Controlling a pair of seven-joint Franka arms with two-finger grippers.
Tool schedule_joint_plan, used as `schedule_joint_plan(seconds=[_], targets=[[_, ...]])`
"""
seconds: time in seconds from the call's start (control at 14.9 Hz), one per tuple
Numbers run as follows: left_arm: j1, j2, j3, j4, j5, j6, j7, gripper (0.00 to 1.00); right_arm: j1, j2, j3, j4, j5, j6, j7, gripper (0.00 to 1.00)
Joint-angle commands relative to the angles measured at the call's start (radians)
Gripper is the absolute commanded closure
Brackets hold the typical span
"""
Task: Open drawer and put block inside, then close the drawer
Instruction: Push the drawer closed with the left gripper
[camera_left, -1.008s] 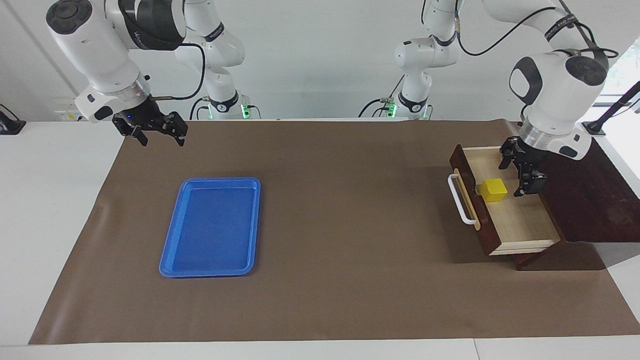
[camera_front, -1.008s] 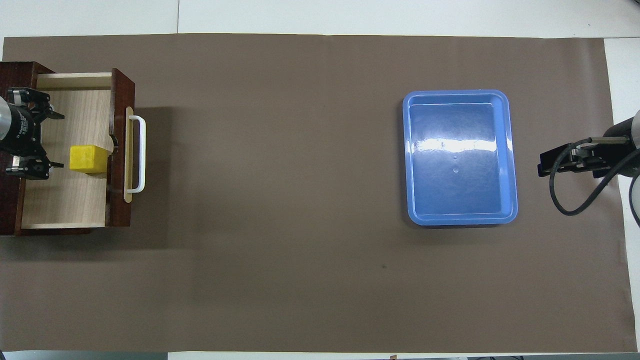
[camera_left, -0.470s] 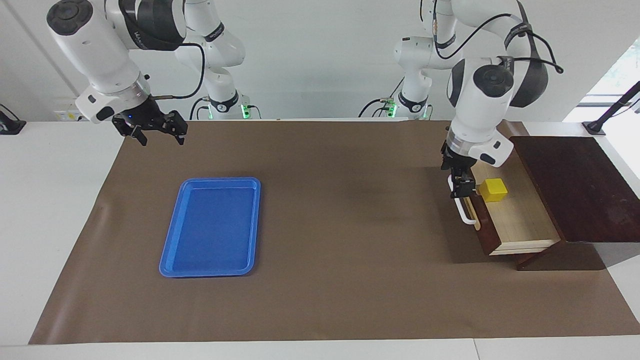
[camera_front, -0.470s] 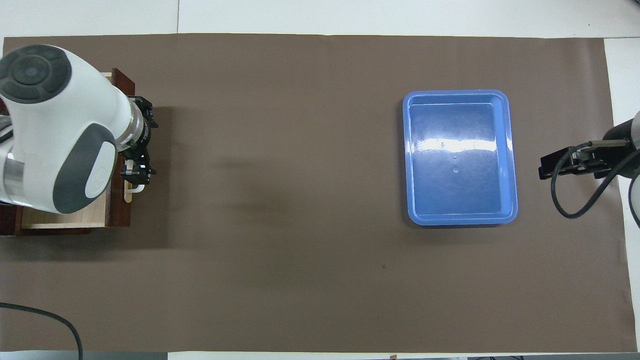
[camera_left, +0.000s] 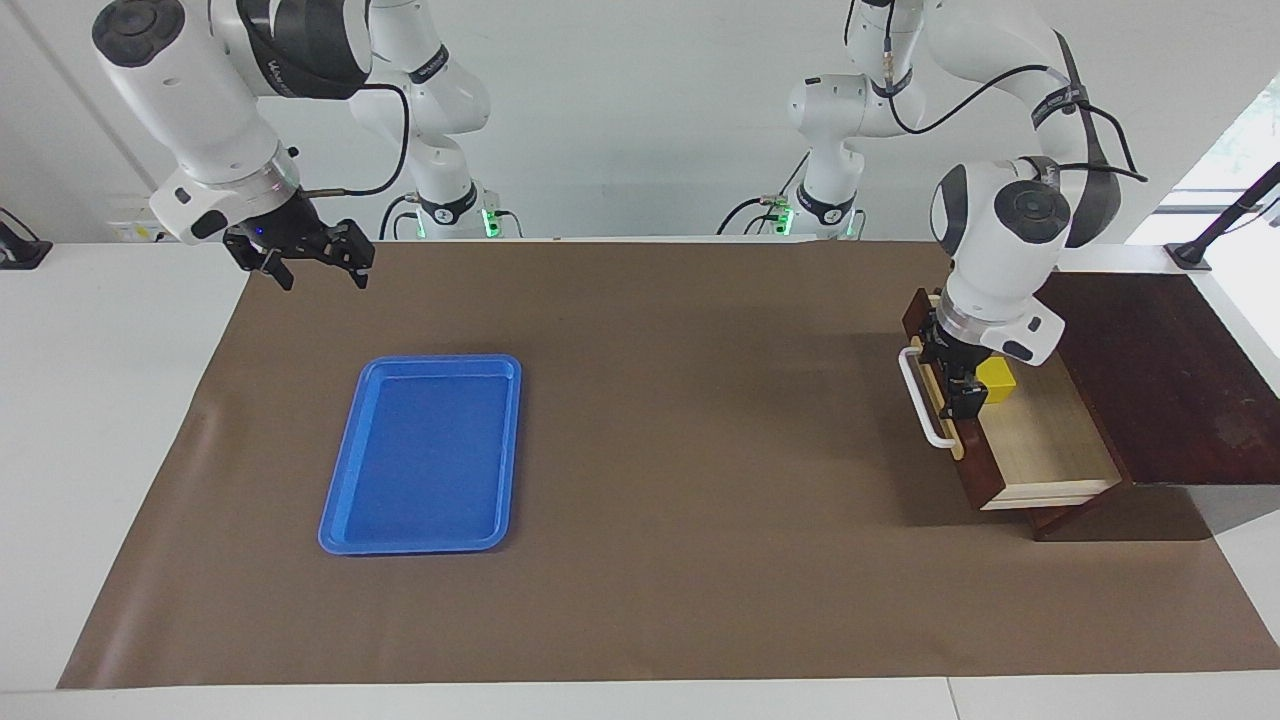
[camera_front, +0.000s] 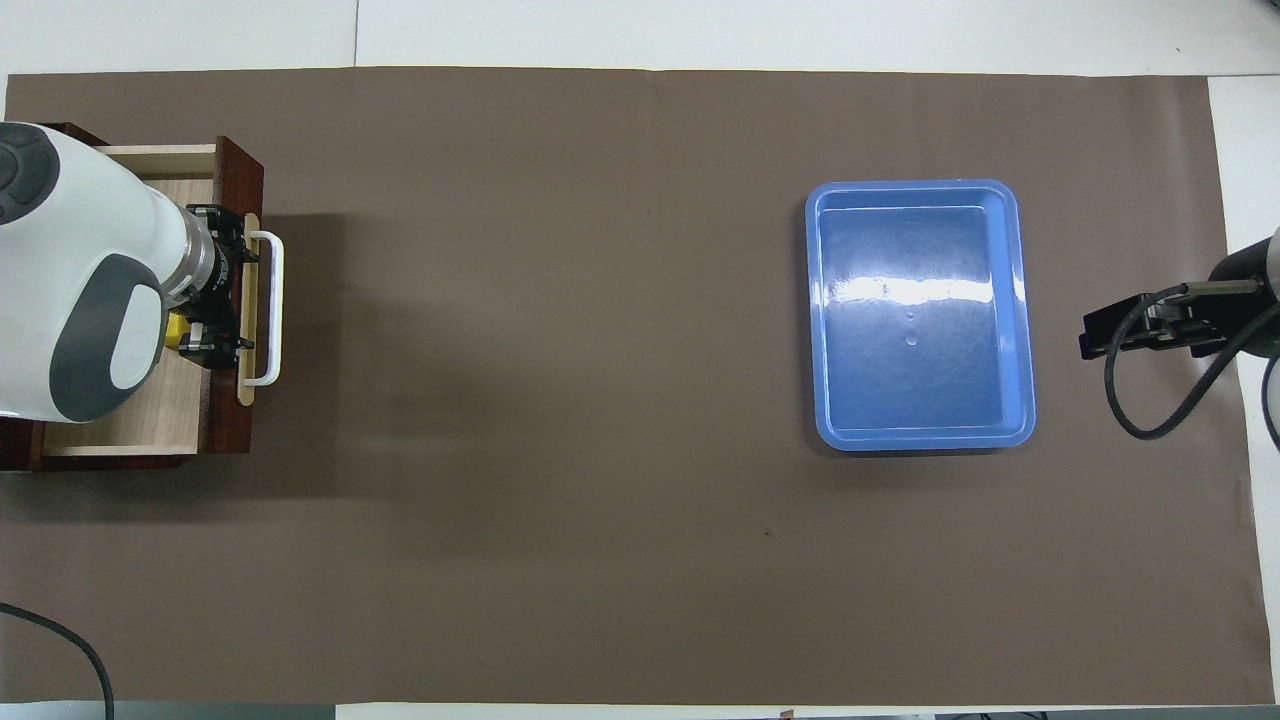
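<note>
- Brown matting (camera_left: 680, 480) covers the white table, with a pale wall above it;
- upper left of the facing view: the right gripper (camera_left: 305, 262) hangs over the mat's corner with its jaws spread, holding nothing, and has not stirred over the last second; that arm waits;
- left of centre, the blue tray (camera_left: 425, 455) lies flat and bare, where it was a second ago;
- right of the frame: the left gripper (camera_left: 958, 385) has come out of the drawer (camera_left: 1040, 445), swung past the handle, and now sits low against the front panel, just beside the white handle (camera_left: 920, 400); its jaws look spread along the panel in the overhead view and pinch nothing that I can see;
- the block (camera_left: 997, 378) rests inside the drawer on the pale floor, close to the front panel, partly hidden by the wrist; released, so that step looks finished;
- the drawer is drawn well out of its dark box (camera_left: 1160, 380); I'd judge the closing push comes next, and the gripper seems placed for it.
</note>
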Motion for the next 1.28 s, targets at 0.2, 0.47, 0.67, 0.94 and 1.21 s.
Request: schedule_joint_plan(seconds=[0.2, 0.47, 0.67, 0.94, 1.21], targets=[[0.13, -0.015, 0.0, -0.001, 0.051, 0.027, 0.127, 0.0, -0.015, -0.015, 0.016, -0.008, -0.019, -0.009, -0.018, 0.0], [0.222, -0.013, 0.0, -0.003, 0.05, 0.073, 0.22, 0.0, -0.015, -0.015, 0.016, -0.008, -0.019, -0.009, -0.018, 0.0], [0.268, -0.013, -0.001, -0.004, 0.051, 0.087, 0.276, 0.0, -0.015, -0.015, 0.016, -0.008, -0.019, -0.009, -0.018, 0.0], [0.21, -0.024, -0.006, 0.019, 0.05, 0.028, 0.346, 0.0, -0.015, -0.015, 0.016, -0.008, -0.019, -0.009, -0.018, 0.0], [0.164, -0.073, -0.019, 0.076, -0.022, -0.109, 0.643, 0.0, -0.015, -0.015, 0.016, -0.008, -0.019, -0.009, -0.017, 0.0]])
